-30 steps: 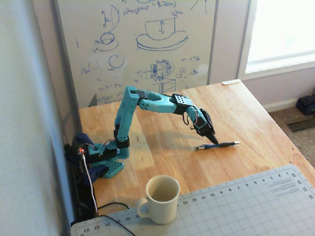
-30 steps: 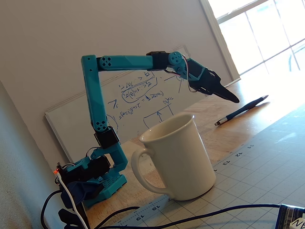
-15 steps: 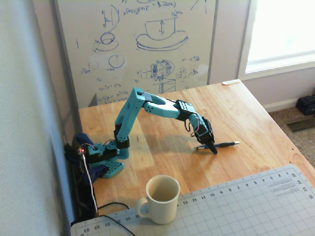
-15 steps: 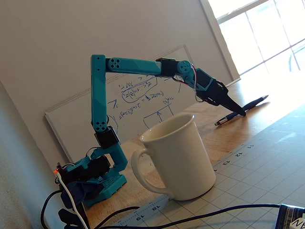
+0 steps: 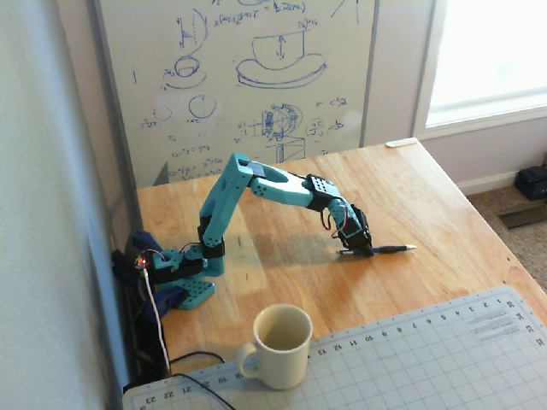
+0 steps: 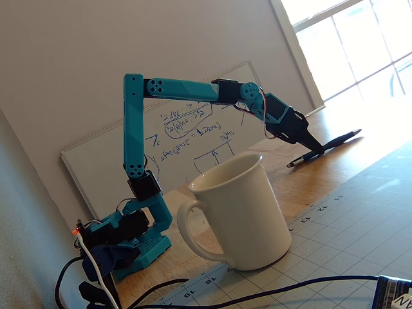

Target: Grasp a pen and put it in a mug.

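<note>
End effector [image 5: 360, 248] clenched on pen [image 5: 386, 249] near its left end — long overhang could pivot, miss mug [image 5: 281, 345].

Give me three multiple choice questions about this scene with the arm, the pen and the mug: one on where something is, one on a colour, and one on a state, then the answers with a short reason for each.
1. Where does the mug stand?
A. on the edge of the cutting mat
B. against the whiteboard
C. under the window

2. What colour are the arm's links?
A. orange
B. teal
C. white

3. What is the state of the pen?
A. standing in the mug
B. lying untouched far from the gripper
C. clamped in the gripper, roughly level

Answers: 1 A, as both fixed views show the mug's base on the gridded mat's edge. 2 B, as the arm is teal with black joints. 3 C, as the gripper's black fingers close around the pen near one end, while the mug is empty.
</note>
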